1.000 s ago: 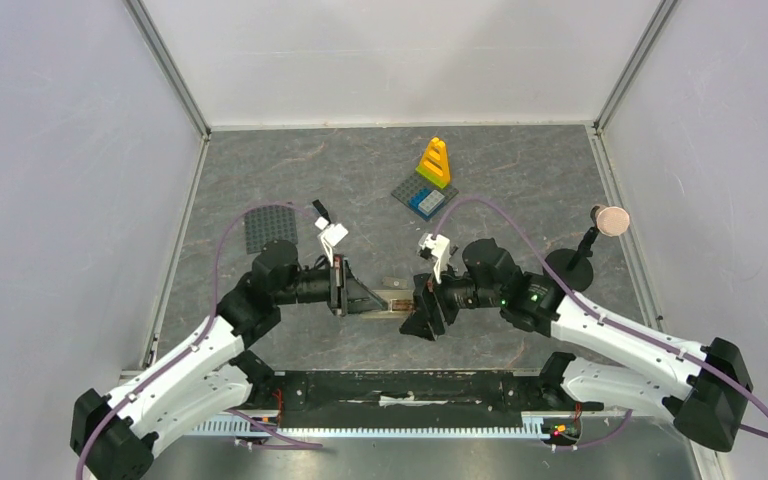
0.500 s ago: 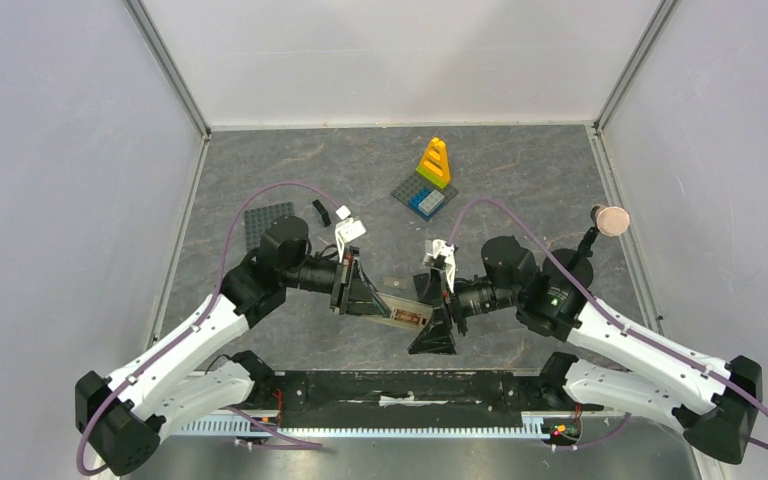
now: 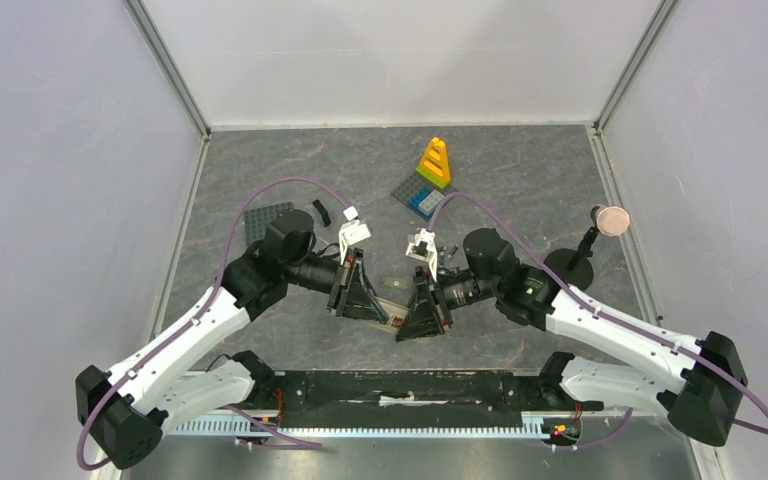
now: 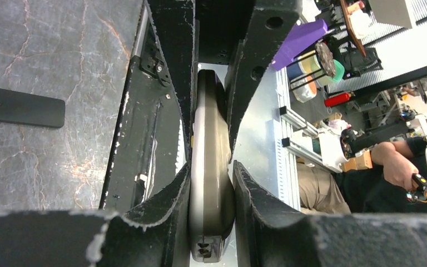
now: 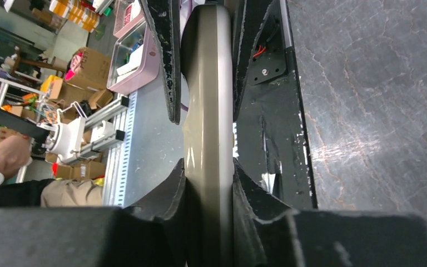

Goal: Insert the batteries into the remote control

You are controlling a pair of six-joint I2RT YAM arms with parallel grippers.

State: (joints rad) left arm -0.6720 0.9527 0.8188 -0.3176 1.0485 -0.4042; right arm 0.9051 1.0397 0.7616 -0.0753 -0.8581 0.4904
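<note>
Table (image 3: 520,180) lies under both your arms. Your L gripper (image 4: 211,167) is narrow, pads tight on one end of the remote control (image 4: 210,128). Your R gripper (image 5: 208,167) is narrow too, clamped on the other end. It spans btwn the two, edge-on to both wrist cams.

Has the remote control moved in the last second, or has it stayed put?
Yes. The remote control has tilted: it lay level across the overhead view, and now its right end has swung nearer the black rail along the table's near edge.
</note>
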